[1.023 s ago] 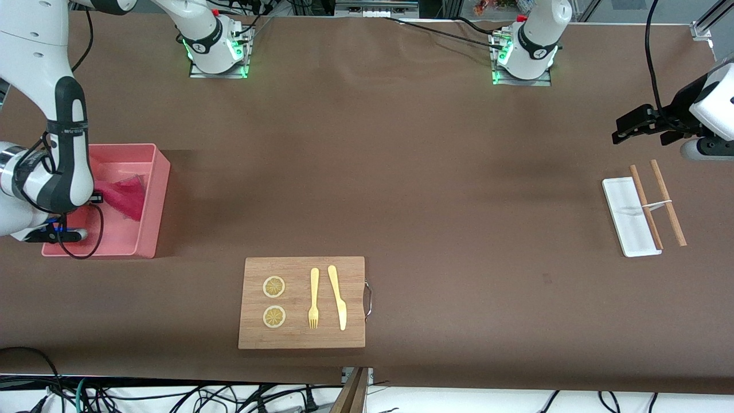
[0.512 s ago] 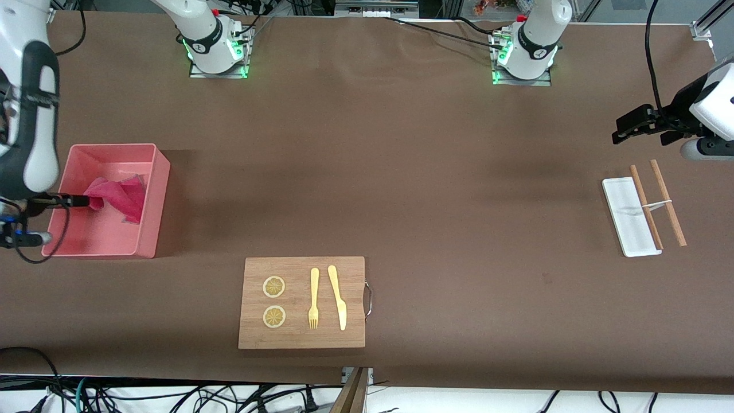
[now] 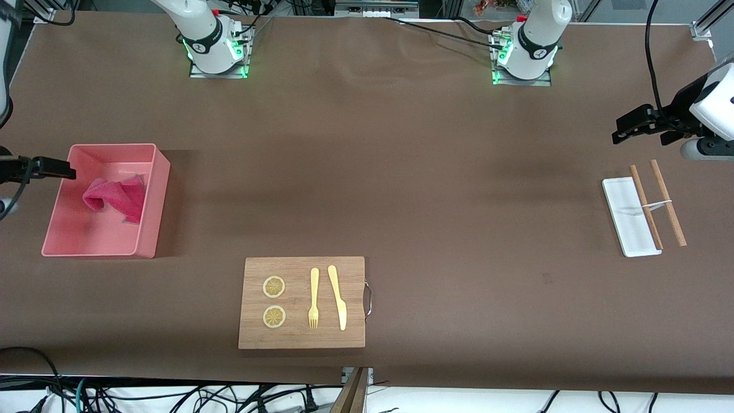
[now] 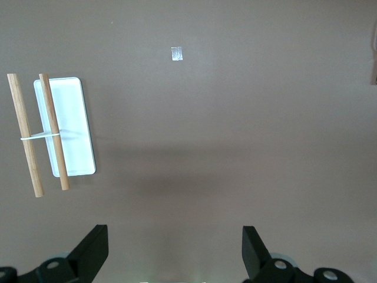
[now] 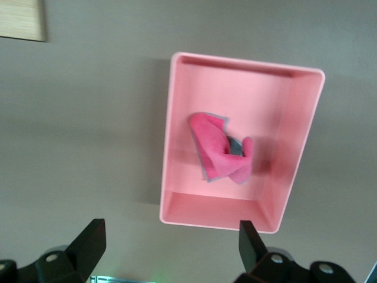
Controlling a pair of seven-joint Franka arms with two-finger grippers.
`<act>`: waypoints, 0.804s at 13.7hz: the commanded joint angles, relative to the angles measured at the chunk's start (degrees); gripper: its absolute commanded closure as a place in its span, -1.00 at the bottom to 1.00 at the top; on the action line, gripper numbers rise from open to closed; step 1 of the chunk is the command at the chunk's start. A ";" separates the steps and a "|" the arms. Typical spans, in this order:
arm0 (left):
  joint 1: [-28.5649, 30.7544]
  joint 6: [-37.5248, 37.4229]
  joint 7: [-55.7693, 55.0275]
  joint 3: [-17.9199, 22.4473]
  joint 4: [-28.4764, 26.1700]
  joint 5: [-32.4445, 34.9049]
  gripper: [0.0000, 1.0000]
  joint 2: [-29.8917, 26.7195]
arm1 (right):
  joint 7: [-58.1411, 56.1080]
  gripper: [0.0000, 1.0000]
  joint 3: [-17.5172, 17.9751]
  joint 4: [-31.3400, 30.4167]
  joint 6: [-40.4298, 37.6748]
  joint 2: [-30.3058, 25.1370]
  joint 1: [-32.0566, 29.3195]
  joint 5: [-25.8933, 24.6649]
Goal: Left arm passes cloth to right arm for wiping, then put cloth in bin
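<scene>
Front view shows a brown tabletop (image 3: 401,172) with a soft, smooth cover. The bin (image 3: 157,198), a light-pink plastic box with low walls, sits near the right arm's end of the tabletop. The cloth (image 3: 114,197), pink and fluffy, lies crumpled inside the bin, free of any tool. The right tool (image 3: 54,168) is black and hangs over the bin's outer edge, sticking in sideways from the edge of the view. A flat wooden cutting board (image 3: 302,302) with a thin metal handle lies nearer to the camera, and on it are two round lemon slices (image 3: 274,301), a yellow fork (image 3: 313,298) and a yellow knife (image 3: 338,296). Near the left arm's end lie a small flat white tray (image 3: 625,221) and two wooden sticks (image 3: 656,203) tied with a thin white band. The left tool (image 3: 636,125) waits up in the air near them, held out sideways. Left wrist view looks straight down: the left tool (image 4: 175,250) has its two black fingers spread wide and holds nothing, over bare brown tabletop beside the tray (image 4: 73,132) and the sticks (image 4: 38,135). Right wrist view also looks straight down: the right tool (image 5: 172,246) is spread wide and holds nothing, and the bin (image 5: 182,135) with the cloth (image 5: 221,154), grey on its under side, is below it.
</scene>
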 commanded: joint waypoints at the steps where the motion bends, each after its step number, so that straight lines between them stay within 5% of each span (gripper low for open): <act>1: -0.28 -0.48 0.87 -0.08 1.31 1.67 -1.00 0.44 | -1.04 -1.00 4.54 -0.87 -2.72 -3.99 -0.39 -3.52; 9: -0.28 -0.48 0.87 -0.08 1.31 1.67 -1.00 0.44 | -0.08 -1.00 7.98 0.19 -2.99 -8.57 -0.57 -3.88; 11: -0.28 -0.48 0.87 -0.08 1.31 1.67 -1.00 0.44 | 7.78 -1.00 9.48 -0.51 -4.04 -10.32 -0.92 -3.71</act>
